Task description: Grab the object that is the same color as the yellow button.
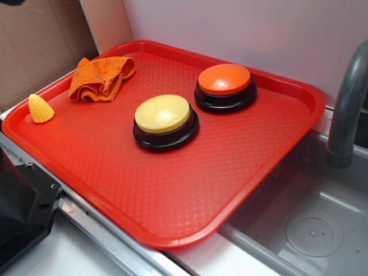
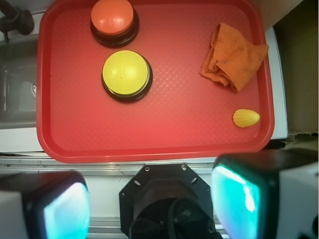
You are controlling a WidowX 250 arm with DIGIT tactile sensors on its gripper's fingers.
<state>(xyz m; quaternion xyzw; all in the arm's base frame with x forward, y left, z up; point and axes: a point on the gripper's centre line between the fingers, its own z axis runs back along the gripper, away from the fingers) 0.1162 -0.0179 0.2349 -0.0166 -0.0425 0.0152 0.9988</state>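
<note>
Item: toy corn cob point(image 2: 245, 118), small, yellow, cone-shaped with bumpy kernels, matching the yellow button point(image 2: 125, 73); it stands upright on its flat end near the edge of the red tray point(image 2: 164, 144), below the orange rag point(image 2: 232, 58) and well apart from both buttons. You should find it light and probably rigid, inclined to roll or squirt out along its taper, so take it across the thick middle, not the tip. Your gripper point(image 2: 149, 204) hangs off the tray over the bench edge, jaws spread and empty.
</note>
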